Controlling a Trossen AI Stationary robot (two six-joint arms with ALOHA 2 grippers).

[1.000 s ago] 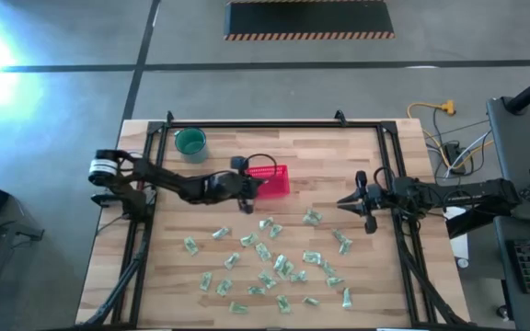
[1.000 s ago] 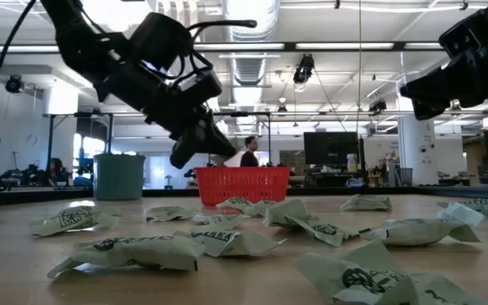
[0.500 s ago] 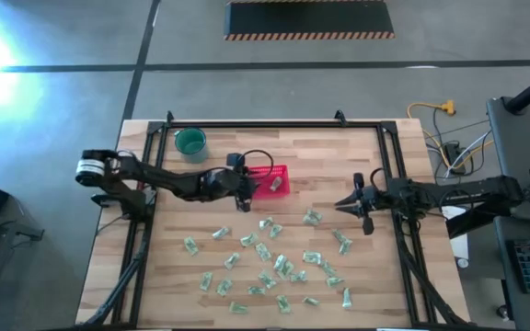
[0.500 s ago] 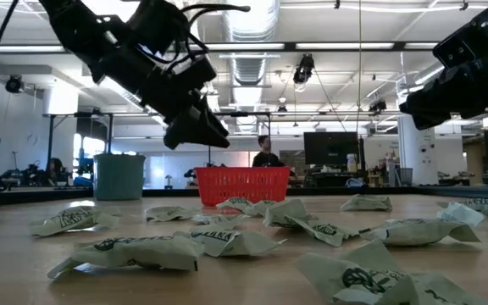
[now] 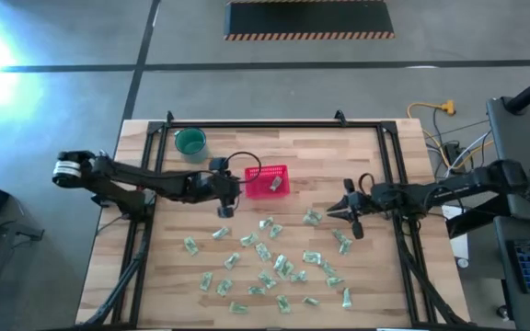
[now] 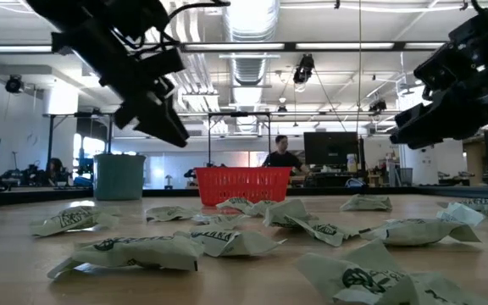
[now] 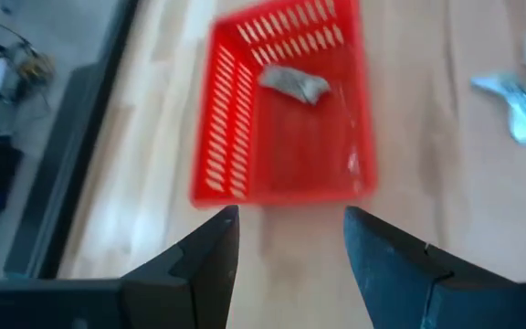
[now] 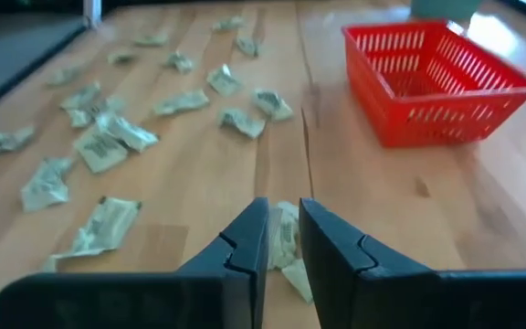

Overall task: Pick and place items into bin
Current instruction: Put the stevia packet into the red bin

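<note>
Red basket (image 5: 268, 180) stood on the wooden table (image 5: 357, 147) toward the far edge, right of the teal cup (image 5: 190, 142). Held one packet (image 7: 295, 83) on its floor, near one end wall. Other packets (image 5: 274, 262) lay scattered over the near half of the table, none touching the basket.

Left gripper (image 5: 225, 210) was raised above the table just beside the basket's left end, clear of it. Fingers (image 7: 210, 247) were parted wide with nothing between them, basket visible beyond in the wrist view.

Right gripper (image 5: 351, 223) hung over the right part of the table, close to the packets by the right rail. Fingers (image 8: 247, 239) were set to a narrow gap, empty; one packet (image 8: 286, 239) lay on the table directly past the tips, not gripped.
</note>
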